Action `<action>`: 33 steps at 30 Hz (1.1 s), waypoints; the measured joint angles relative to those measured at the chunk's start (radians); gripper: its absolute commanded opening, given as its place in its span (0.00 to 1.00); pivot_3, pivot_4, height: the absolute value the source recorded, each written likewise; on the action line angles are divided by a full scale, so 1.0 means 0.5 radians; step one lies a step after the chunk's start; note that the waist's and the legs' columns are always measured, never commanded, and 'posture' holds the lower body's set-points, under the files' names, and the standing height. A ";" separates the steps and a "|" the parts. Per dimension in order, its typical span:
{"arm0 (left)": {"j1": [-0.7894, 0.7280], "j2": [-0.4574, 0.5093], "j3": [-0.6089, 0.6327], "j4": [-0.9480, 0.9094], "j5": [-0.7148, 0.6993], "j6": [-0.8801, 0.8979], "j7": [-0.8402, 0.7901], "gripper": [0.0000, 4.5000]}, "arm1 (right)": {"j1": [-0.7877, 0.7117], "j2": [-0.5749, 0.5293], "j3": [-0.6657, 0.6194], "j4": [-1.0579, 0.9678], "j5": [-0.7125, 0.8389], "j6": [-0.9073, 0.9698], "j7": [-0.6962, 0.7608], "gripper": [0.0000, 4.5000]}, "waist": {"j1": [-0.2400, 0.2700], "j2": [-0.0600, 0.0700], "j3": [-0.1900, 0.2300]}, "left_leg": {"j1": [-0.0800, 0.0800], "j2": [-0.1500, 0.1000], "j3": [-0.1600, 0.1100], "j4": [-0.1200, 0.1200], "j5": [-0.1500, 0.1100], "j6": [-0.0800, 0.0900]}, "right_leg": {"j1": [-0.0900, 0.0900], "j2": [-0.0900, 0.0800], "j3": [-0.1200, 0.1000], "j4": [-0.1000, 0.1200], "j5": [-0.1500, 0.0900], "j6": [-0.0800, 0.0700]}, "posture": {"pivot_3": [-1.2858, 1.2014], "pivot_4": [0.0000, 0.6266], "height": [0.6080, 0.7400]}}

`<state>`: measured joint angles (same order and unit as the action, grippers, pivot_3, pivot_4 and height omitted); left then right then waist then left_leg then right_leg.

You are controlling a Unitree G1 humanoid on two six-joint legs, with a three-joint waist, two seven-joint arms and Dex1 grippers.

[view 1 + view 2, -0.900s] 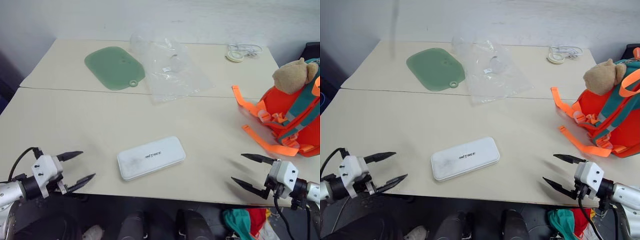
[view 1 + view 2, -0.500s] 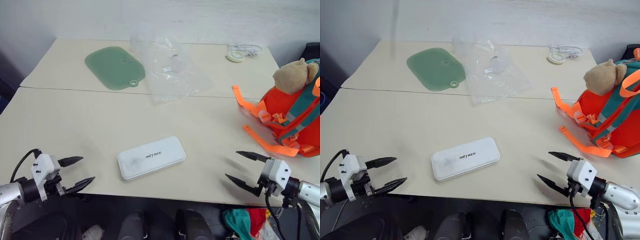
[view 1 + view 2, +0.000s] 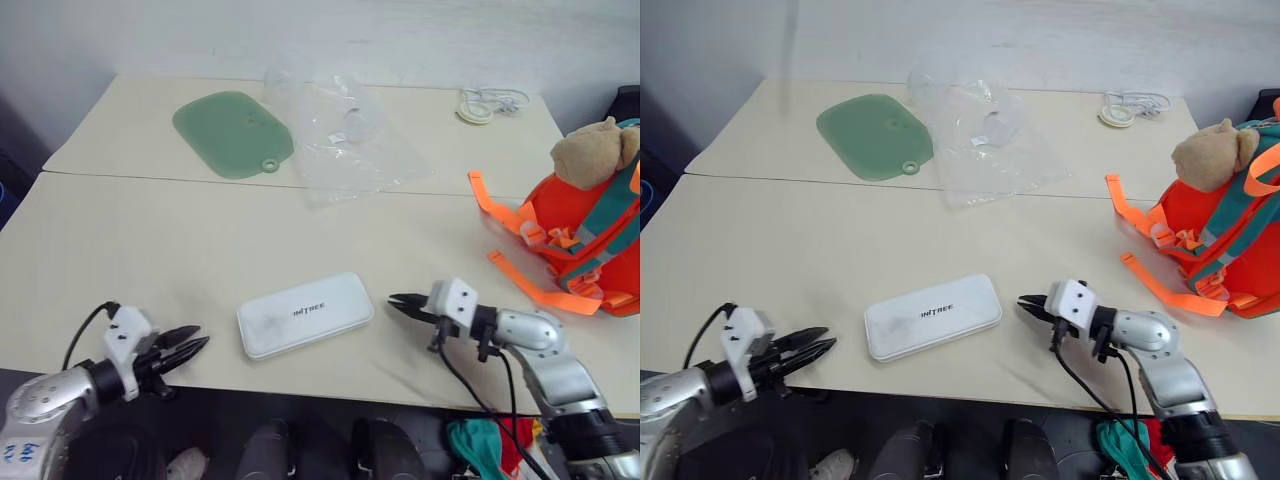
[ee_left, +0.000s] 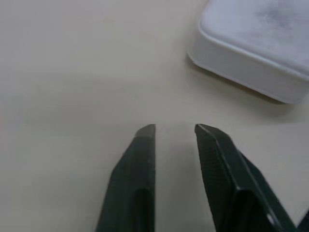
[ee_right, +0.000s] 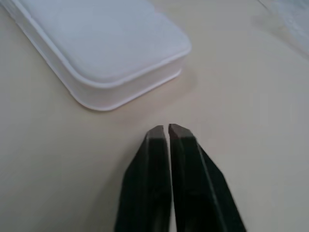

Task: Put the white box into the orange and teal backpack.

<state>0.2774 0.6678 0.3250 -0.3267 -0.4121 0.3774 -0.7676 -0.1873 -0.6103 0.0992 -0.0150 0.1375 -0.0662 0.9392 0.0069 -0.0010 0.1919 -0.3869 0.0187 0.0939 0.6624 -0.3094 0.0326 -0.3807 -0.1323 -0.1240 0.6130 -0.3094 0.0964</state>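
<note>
From the left eye view, the box (image 3: 304, 314) lies flat on the table (image 3: 120, 240), between the two grippers and touched by neither. The left gripper (image 3: 187, 347) points at the box's near-left end with its fingers a small way apart and nothing between them; the right gripper (image 3: 402, 303) points at the box's right end, just beside it, fingers pressed together and empty. The backpack (image 3: 585, 235) stands well off beyond the right arm, at the table's right edge, with a bear (image 3: 594, 150) on top and straps trailing on the table; I cannot tell from here whether its opening is unzipped. A green mat (image 3: 231, 133), a clear bag (image 3: 345, 140) and a cable coil (image 3: 478, 104) lie far past the fingertips, out of the way. The right eye view gives the same layout. In the left wrist view the fingers (image 4: 136, 169) show a narrow gap, and the box's corner sits ahead of the tips and off to one side, apart from them. In the right wrist view the fingers (image 5: 154, 164) are closed tip to tip, with the box's rounded end just ahead and a strip of bare table between. By my reading nothing of the task is done: the box is not yet gripped or lifted, and the carry to the backpack and the insertion all remain.
</note>
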 measured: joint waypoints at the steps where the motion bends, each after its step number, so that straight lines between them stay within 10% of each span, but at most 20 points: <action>1: -0.013 0.002 -0.027 -0.023 0.008 0.033 0.020 0.02 | -0.013 0.011 0.022 0.017 -0.008 0.000 -0.001 0.00 | -0.004 -0.001 -0.001 | 0.000 0.000 0.000 0.000 0.000 0.000 | 0.001 0.000 0.000 0.000 0.000 0.000 | 0.52 0.24 1.00; 28: -0.787 -0.192 -0.497 0.344 0.155 0.177 0.161 0.02 | 0.266 -0.116 0.008 -0.329 0.076 0.234 0.051 0.00 | -0.011 -0.001 -0.001 | 0.003 -0.001 0.001 0.003 0.001 0.000 | 0.002 0.001 0.000 0.015 0.000 0.001 | 0.52 0.24 1.00; 33: -0.713 0.035 -0.149 0.353 -0.218 0.745 0.064 0.35 | 0.297 -0.210 -0.090 -0.340 0.072 0.234 0.031 0.00 | -0.040 -0.001 -0.001 | 0.008 0.003 0.002 0.001 0.002 -0.005 | 0.001 0.005 0.002 0.015 -0.003 -0.002 | 0.52 0.24 1.00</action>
<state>-0.0793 0.6851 0.2507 -0.1502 -0.5210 0.7499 -0.7357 -0.0389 -0.7152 0.0544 -0.1853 0.1734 0.0510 0.9546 -0.0128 -0.0015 0.1916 -0.3828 0.0203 0.0949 0.6632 -0.3082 0.0301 -0.3800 -0.1299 -0.1230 0.6203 -0.3107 0.0956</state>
